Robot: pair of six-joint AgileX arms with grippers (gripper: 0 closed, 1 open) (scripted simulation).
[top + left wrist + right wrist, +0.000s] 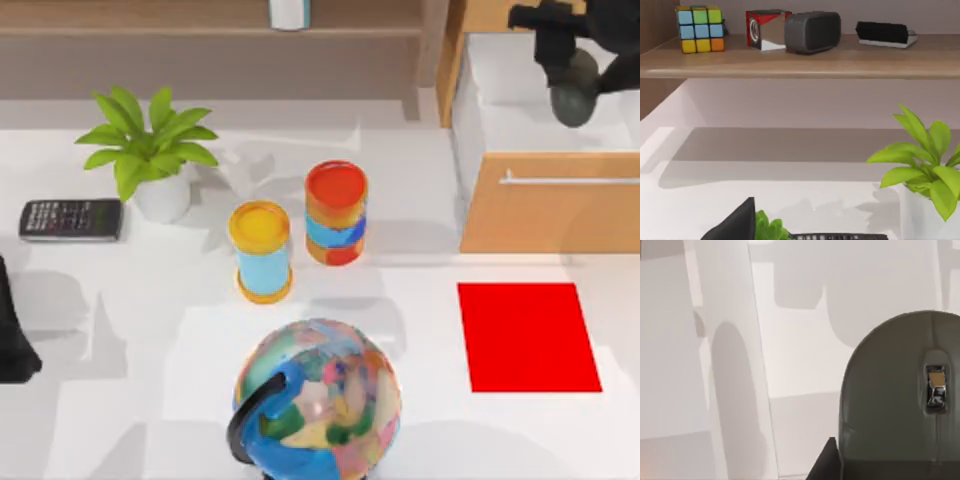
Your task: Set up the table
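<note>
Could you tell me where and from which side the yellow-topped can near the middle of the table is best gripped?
I would grip the yellow-topped can across its light-blue midsection, coming straight down from above. It stands upright on the table, and its round body narrows between wider yellow rims, which should help stop slipping. The red-topped can stands close at its right, so close the fingers along the other axis.

- right arm (560,30): matte black, blocky segments, upper right of the top view
- right gripper (574,95): black body; what sits under it is a rounded dark grey shape, probably a computer mouse rather than robot
- right wrist view: one dark angular finger tip (826,462) at the frame edge, plain black
- left arm (12,335): black, smooth housing at the table's left edge
- left wrist view: black wedge-shaped fingertip (737,225), no markings
</note>
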